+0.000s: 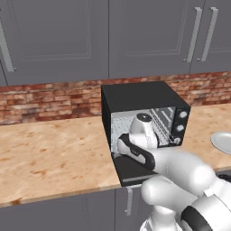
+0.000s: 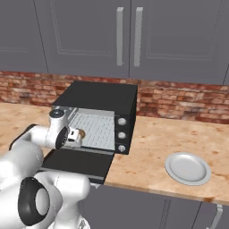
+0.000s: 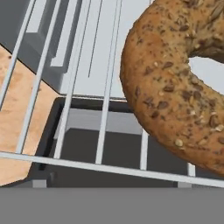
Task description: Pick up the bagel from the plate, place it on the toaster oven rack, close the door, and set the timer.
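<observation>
The toaster oven (image 2: 100, 96) stands open with its black door (image 2: 78, 163) folded down flat over the counter edge. My gripper (image 2: 78, 135) reaches into the cavity, just above the silver wire rack (image 2: 96, 127). The brown seeded bagel (image 2: 82, 133) lies at the gripper's tip over the left part of the rack. In the hand view the bagel (image 3: 170, 87) rests on the rack's wires (image 3: 109, 169), up and to the right, with no finger touching it; the gripper is open. The pale plate (image 2: 188, 168) sits bare on the counter to the oven's right.
Three round knobs (image 2: 120, 134) run down the oven's right front panel. Grey wall cabinets hang above a brick backsplash. The wooden counter (image 1: 49, 153) stretches wide to the oven's left. In the left base view my own arm (image 1: 144, 153) covers much of the door (image 1: 131, 173).
</observation>
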Robot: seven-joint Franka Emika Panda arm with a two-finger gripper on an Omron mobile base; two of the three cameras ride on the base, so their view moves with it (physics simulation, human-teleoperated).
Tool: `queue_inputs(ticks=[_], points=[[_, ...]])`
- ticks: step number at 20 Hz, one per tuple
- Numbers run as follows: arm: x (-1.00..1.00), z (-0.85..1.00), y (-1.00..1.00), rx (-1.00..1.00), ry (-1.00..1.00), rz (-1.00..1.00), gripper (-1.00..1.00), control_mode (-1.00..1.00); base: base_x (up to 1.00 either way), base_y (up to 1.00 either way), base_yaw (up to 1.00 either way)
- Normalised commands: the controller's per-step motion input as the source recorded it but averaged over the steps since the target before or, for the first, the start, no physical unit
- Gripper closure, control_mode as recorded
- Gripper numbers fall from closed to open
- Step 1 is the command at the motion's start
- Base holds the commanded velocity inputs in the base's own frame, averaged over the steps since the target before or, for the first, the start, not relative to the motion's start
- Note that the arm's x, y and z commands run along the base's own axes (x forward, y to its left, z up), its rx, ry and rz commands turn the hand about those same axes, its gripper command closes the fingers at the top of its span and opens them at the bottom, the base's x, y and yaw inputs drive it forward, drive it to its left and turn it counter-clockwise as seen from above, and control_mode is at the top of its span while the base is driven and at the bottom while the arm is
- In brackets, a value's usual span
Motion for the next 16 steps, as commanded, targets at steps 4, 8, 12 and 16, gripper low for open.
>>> queue_inputs(ticks=[4, 8, 12, 16], points=[[0.65, 0.03, 0.07, 0.0, -0.02, 0.0, -1.0, -1.0, 0.0, 0.0, 0.0], [0.68, 0.34, 0.09, 0.0, -0.08, 0.0, -1.0, -1.0, 0.0, 0.0, 0.0], [0.67, 0.47, 0.09, 0.0, -0.08, 0.0, -1.0, -1.0, 0.0, 0.0, 0.0], [-0.27, 0.51, 0.0, -0.01, -0.12, 0.0, -1.0, -1.0, 0.0, 0.0, 0.0]])
